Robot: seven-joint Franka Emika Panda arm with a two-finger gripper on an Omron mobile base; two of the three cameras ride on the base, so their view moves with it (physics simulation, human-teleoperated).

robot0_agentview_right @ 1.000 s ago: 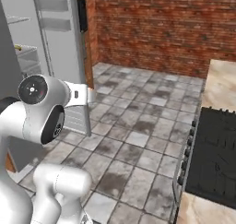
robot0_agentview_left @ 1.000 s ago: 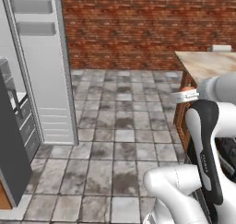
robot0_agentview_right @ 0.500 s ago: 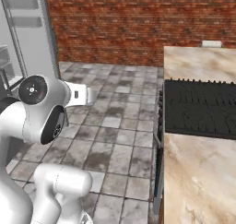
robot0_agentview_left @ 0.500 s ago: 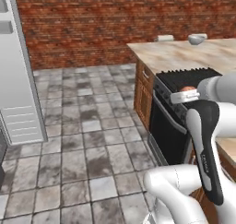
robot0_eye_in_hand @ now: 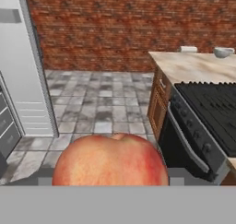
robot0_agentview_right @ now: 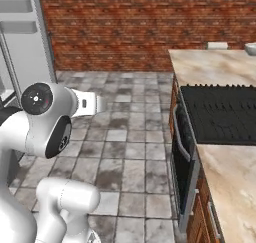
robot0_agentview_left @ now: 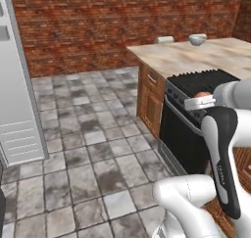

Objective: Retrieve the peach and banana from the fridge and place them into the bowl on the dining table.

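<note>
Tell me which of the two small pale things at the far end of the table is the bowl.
The bowl is the round, rimmed one nearer the right. The other pale thing to its left is flat and boxy.

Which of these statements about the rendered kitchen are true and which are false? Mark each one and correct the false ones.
1. The round reddish-orange peach sits right at the gripper in the hand view. True.
2. The small light grey-white bowl already has the peach in it. False: the bowl stands at the far end of the beige marbled dining table, and the peach is at the hand.
3. The wall behind the table is red brick. True.
4. The black inset cooktop carries a pot. False: nothing stands on it.
5. The floor is wooden planks. False: it is grey stone tiles.
</note>
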